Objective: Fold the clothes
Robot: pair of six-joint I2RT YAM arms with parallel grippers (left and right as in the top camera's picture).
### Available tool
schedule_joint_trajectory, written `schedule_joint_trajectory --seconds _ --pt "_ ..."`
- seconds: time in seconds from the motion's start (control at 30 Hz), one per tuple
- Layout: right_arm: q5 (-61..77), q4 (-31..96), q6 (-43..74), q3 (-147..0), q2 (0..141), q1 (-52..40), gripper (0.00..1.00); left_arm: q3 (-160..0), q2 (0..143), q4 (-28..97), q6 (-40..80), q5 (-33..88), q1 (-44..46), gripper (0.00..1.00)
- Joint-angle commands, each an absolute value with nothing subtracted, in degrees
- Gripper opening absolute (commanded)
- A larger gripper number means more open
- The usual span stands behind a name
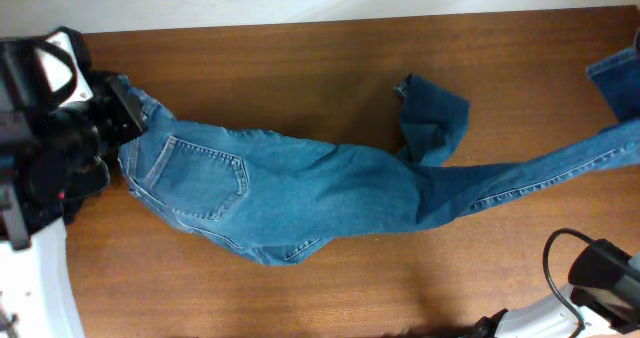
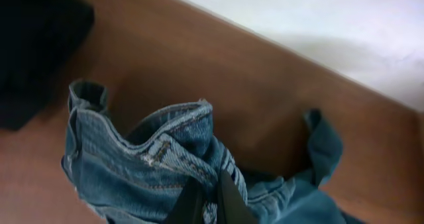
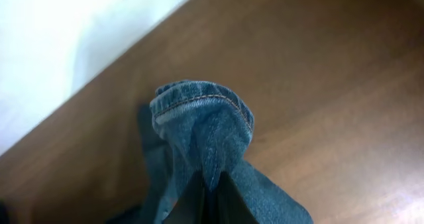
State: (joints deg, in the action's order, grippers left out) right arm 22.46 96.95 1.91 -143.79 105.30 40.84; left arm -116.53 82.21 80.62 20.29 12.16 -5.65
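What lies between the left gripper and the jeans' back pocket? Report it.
Only denim: the jeans run unbroken from the left gripper to the back pocket. The overhead view shows it.

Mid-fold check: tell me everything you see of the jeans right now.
The jeans are medium-blue denim with light stitched seams, held back-up and rumpled above the wooden table, a back pocket showing. The left hand pinches the waistband; the right hand pinches a leg hem. One leg runs rightward, the other bunches upward.
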Motion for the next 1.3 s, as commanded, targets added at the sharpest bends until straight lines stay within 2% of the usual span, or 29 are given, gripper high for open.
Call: schedule_joint_trajectory --seconds 0.0,0.33,0.7,0.9,0.93,1.03,1.07,1.1,1.13,1.17,1.23,1.27 --pt "19.09 97.32 3.73 -138.43 105.27 40.95 0.04 -117.91 83.68 81.47 19.25 11.53 -6.02 0.01" --pt "17.45 92.49 3.92 -114.67 105.27 40.95 0.04 -117.91 86.28 84.58 19.25 11.55 -6.00 0.00" --pt "16.67 76.95 5.04 -89.21 105.27 40.91 0.04 -117.91 86.30 86.06 19.22 11.55 -6.02 0.00" --pt "16.64 71.42 6.48 -81.17 105.27 40.91 0.04 -117.91 86.30 86.00 19.22 11.53 -6.02 0.01" --pt "16.64 71.09 6.48 -80.64 105.27 40.91 0.06 -117.91 86.30 85.97 19.22 11.53 -6.02 0.01" --pt "16.45 71.07 6.44 -80.68 105.23 40.91 0.30 -117.91 86.30 85.84 19.22 11.53 -6.02 0.01" --pt "15.92 71.11 6.46 -80.99 105.23 40.91 0.39 -117.91 86.30 85.76 19.22 11.53 -6.02 0.02" --pt "15.44 71.13 6.46 -81.32 105.23 40.91 0.53 -117.91 86.30 85.71 19.22 11.53 -6.02 0.06" --pt "14.63 71.35 6.48 -81.76 105.21 40.91 0.68 -117.91 86.30 85.69 19.20 11.53 -6.02 0.11" --pt "13.89 71.66 6.48 -82.26 105.21 40.91 0.79 -117.91 86.30 85.71 19.20 11.53 -6.02 0.16" --pt "13.21 71.96 6.48 -83.31 105.21 40.91 0.92 -117.91 86.30 85.71 19.20 11.53 -6.02 0.45" --pt "13.28 71.96 6.48 -83.83 105.21 40.88 0.96 -117.91 86.30 85.71 19.20 11.53 -6.02 0.55"
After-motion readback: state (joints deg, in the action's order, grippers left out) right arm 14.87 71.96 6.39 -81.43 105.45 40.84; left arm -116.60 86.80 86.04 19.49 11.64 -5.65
